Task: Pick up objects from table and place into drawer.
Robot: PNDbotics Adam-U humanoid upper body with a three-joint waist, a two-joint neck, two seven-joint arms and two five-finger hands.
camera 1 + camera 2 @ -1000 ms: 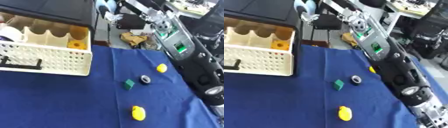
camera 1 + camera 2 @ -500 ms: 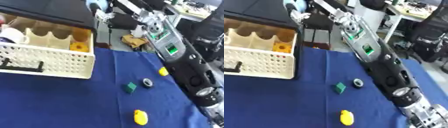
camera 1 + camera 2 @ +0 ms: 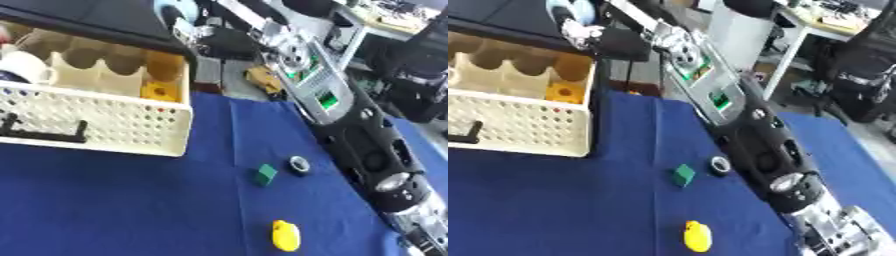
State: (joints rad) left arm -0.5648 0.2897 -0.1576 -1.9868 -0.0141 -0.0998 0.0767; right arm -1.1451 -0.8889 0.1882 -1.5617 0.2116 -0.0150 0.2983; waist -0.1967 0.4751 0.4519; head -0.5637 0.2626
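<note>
A cream perforated drawer (image 3: 114, 127) with a black handle (image 3: 44, 136) stands open at the left, holding a white cup (image 3: 24, 67) and a yellow block (image 3: 160, 92). My right arm (image 3: 754, 135) stretches from the lower right up to the drawer's far right corner. My right hand (image 3: 586, 33) is there, above the rim, light blue fingertips curled, holding nothing. On the blue cloth lie a green cube (image 3: 266, 174), a black and silver ring (image 3: 299, 164) beside the arm, and a yellow duck (image 3: 285, 235) nearer me.
The drawer slides out from under a black top (image 3: 79, 15). Behind the table stand a white desk (image 3: 815, 30) and black office chairs (image 3: 859, 80). Bare blue cloth (image 3: 105, 210) spreads in front of the drawer.
My right arm has swung slightly left, the hand still by the drawer's far right corner. A small yellow thing near the arm is now hidden.
</note>
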